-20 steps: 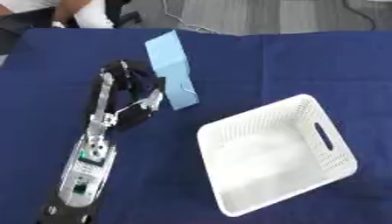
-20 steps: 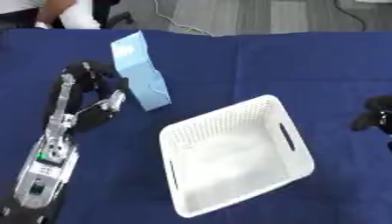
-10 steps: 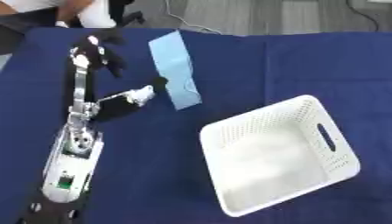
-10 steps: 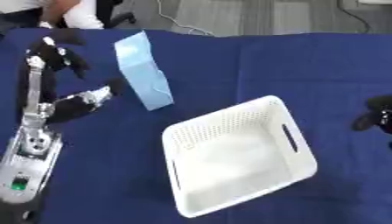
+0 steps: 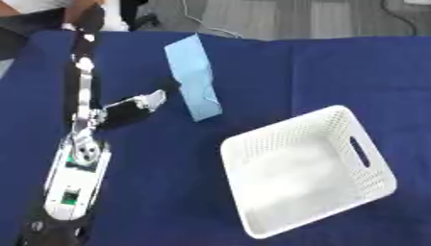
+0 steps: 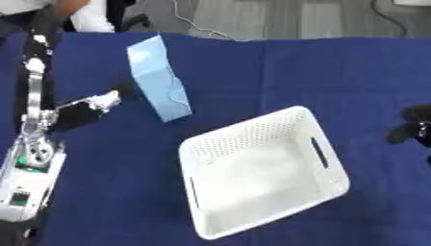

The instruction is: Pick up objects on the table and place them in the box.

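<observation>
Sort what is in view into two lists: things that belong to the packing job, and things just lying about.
Job:
- light blue packet, lying on the blue table, outside the basket
- white basket, nothing visible inside
- left hand, open, beside the packet

Lying about:
- cable on the floor beyond the table
- right hand, idle at the right edge

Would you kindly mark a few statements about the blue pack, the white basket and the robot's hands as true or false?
1. The light blue pack lies inside the white basket. False: it lies on the blue cloth, beside the basket.
2. The basket holds nothing. True.
3. The left hand has its fingers straight. True.
4. The left hand grips the pack. False: only its thumb reaches toward the pack.
5. The right hand shows at the right edge. True.
</observation>
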